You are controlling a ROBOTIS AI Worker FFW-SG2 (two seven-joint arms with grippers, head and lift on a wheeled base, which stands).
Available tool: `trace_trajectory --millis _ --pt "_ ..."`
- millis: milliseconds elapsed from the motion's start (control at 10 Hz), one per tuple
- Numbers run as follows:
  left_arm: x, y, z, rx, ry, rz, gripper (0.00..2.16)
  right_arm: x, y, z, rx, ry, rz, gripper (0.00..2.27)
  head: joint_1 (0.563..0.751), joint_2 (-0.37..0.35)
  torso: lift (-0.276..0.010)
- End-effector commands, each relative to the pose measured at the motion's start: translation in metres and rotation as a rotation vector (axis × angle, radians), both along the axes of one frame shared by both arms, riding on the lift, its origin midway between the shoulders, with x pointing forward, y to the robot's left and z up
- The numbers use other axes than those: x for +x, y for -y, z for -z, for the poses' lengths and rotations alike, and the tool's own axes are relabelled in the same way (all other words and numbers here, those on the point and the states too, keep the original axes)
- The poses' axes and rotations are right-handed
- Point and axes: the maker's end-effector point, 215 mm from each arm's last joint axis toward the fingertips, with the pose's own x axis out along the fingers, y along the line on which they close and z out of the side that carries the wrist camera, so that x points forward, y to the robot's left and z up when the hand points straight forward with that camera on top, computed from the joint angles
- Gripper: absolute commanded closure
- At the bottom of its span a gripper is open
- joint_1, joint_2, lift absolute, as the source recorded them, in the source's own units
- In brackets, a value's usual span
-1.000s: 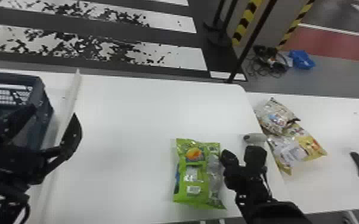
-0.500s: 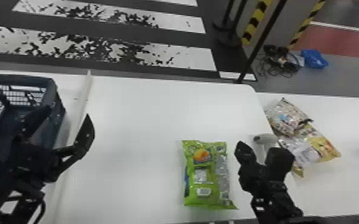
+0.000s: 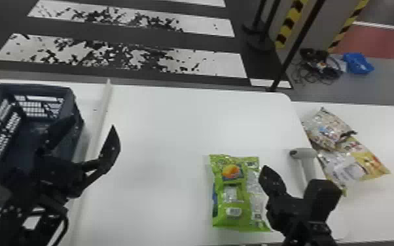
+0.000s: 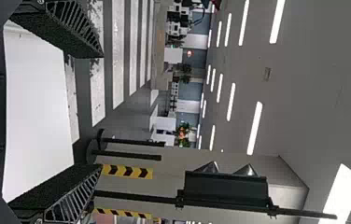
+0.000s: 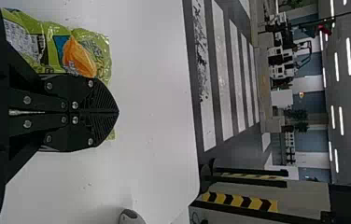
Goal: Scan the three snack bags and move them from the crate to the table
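Pincers: left pincer [image 3: 92,121] spread open by the crate [image 3: 47,87]; right pincer [image 3: 279,180] closed near the green bag.
Green bag [image 3: 235,199]: flat on the white surface [image 3: 160,137].
Scanner [image 3: 307,153]: between green bag and the other two.
Other two: patterned bag [image 3: 327,127] overlapping yellow bag [image 3: 366,160], right of the scanner.
Floor [image 3: 317,95]: blue bundle [image 3: 358,62], far off.

From where I stand, a green snack bag [image 3: 230,196] lies on the white table [image 3: 160,131] near the right gripper [image 3: 267,170]. The scanner [image 3: 308,163] sits between it and two overlapping bags [image 3: 347,147]; the left gripper [image 3: 92,122] hangs by the dark crate [image 3: 70,98].
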Motion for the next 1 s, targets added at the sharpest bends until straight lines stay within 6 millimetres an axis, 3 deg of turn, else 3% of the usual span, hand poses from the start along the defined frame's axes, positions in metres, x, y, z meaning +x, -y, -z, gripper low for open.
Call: trace_trajectory --millis 0,200,400,900 --pt "0.0 -0.001 -0.001 -0.003 0.003 -0.001 0.03 -0.007 -0.005 0.016 0.019 -0.015 0.004 2.25 0.695 -0.148 -0.062" --pt "-0.002 -0.002 -0.001 -0.006 0.006 -0.004 0.03 -0.01 -0.009 0.034 0.034 -0.022 0.01 2.25 0.695 -0.14 -0.062" --pt "-0.002 -0.002 0.001 -0.005 0.001 -0.005 0.03 -0.009 -0.01 0.039 0.059 -0.018 0.015 2.25 0.695 -0.135 -0.062" --pt "0.001 -0.007 0.004 -0.002 -0.002 -0.02 0.03 -0.012 -0.045 0.047 0.119 -0.026 -0.028 2.25 0.695 -0.098 -0.062"
